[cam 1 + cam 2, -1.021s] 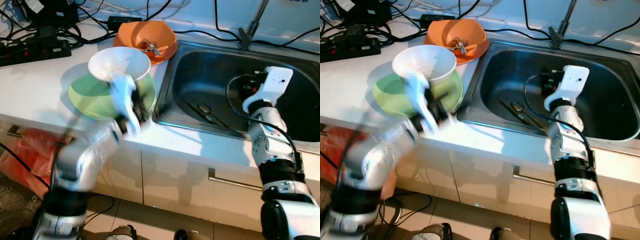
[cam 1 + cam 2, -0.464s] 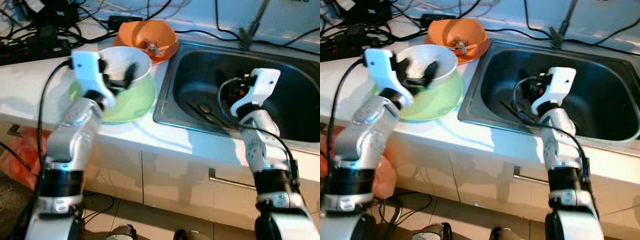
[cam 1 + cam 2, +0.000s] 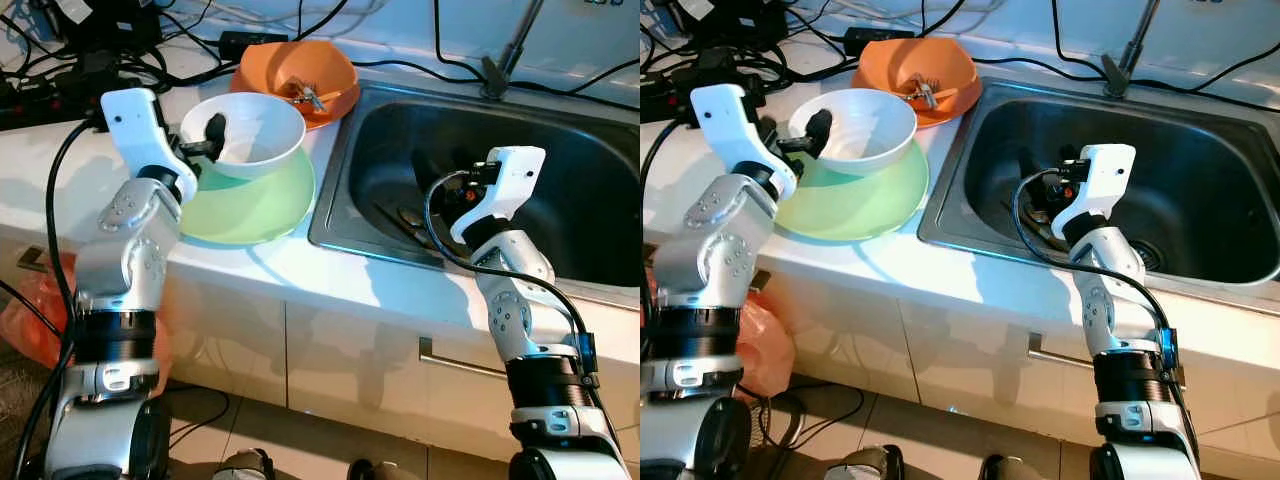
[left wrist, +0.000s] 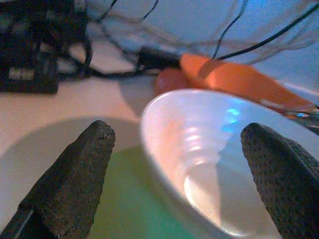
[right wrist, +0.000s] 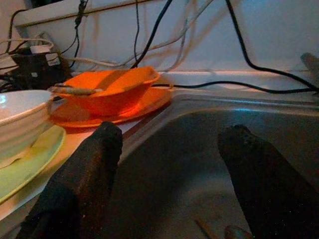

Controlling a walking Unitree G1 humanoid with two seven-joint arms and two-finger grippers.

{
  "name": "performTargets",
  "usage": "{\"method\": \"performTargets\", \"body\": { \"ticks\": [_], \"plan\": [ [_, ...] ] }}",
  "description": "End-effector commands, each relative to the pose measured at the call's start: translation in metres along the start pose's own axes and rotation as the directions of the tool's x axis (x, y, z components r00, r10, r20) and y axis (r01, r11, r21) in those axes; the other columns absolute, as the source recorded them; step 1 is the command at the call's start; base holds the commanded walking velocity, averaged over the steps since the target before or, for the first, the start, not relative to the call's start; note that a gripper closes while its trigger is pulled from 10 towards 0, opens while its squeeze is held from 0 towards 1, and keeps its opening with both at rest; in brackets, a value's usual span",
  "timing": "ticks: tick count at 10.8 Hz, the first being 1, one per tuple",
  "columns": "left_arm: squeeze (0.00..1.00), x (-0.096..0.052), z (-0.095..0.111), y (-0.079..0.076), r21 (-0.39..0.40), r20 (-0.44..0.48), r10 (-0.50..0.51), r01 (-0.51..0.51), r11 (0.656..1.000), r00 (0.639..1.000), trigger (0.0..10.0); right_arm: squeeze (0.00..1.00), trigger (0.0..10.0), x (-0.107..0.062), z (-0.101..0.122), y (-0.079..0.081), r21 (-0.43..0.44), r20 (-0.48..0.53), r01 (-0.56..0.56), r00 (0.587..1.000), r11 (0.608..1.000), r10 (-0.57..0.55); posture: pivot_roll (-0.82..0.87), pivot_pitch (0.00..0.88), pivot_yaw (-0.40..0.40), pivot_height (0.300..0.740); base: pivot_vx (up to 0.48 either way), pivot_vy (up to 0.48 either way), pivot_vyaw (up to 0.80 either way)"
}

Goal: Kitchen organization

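Left eye view shows the stainless steel sink set in the white table, the right tool spread apart over it, and the left tool spread astride the white ceramic bowl's rim, atop the green plate.

Counts: 1 white bowl, 1 green plate, 1 orange bowl on 1 orange plate. 1 sink, 1 faucet stem. 2 grippers: left gripper, right gripper. Utensils in sink: at least 2, exact count unclear. 1 red bag on the floor.
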State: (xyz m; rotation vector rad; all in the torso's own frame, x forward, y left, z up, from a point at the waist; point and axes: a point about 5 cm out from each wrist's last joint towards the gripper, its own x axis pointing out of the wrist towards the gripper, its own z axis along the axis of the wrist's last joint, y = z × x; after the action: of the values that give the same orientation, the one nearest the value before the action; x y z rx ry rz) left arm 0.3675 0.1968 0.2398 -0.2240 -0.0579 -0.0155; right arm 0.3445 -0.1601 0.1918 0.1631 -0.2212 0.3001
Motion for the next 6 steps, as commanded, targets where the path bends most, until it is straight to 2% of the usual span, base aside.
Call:
{"method": "performTargets", "body": {
  "ticks": [1, 3, 6],
  "plan": [
    [0.0, 0.004, 0.003, -0.002, -0.059, -0.035, 0.012, -0.014, 0.998, 0.999, 10.0, 0.0, 10.0, -0.001, 0.002, 0.002, -0.001, 0.002, -0.014, 1.0, 1.0, 0.014, 0.1, 0.126, -0.028, 0.74, 0.0, 0.0, 0.0],
    [0.0, 0.009, 0.009, -0.007, -0.131, -0.096, 0.001, -0.014, 0.991, 0.995, 10.0, 0.0, 10.0, -0.002, 0.003, 0.004, -0.002, 0.005, -0.014, 1.0, 1.0, 0.014, 0.1, 0.127, -0.02, 0.74, 0.0, 0.0, 0.0],
    [0.0, 0.014, 0.009, -0.017, -0.238, -0.225, -0.068, 0.013, 0.971, 0.972, 10.0, 0.0, 10.0, -0.002, 0.004, 0.005, -0.003, 0.006, -0.014, 1.0, 1.0, 0.014, 0.1, 0.129, -0.016, 0.74, 0.0, 0.0, 0.0]
  ]
}}
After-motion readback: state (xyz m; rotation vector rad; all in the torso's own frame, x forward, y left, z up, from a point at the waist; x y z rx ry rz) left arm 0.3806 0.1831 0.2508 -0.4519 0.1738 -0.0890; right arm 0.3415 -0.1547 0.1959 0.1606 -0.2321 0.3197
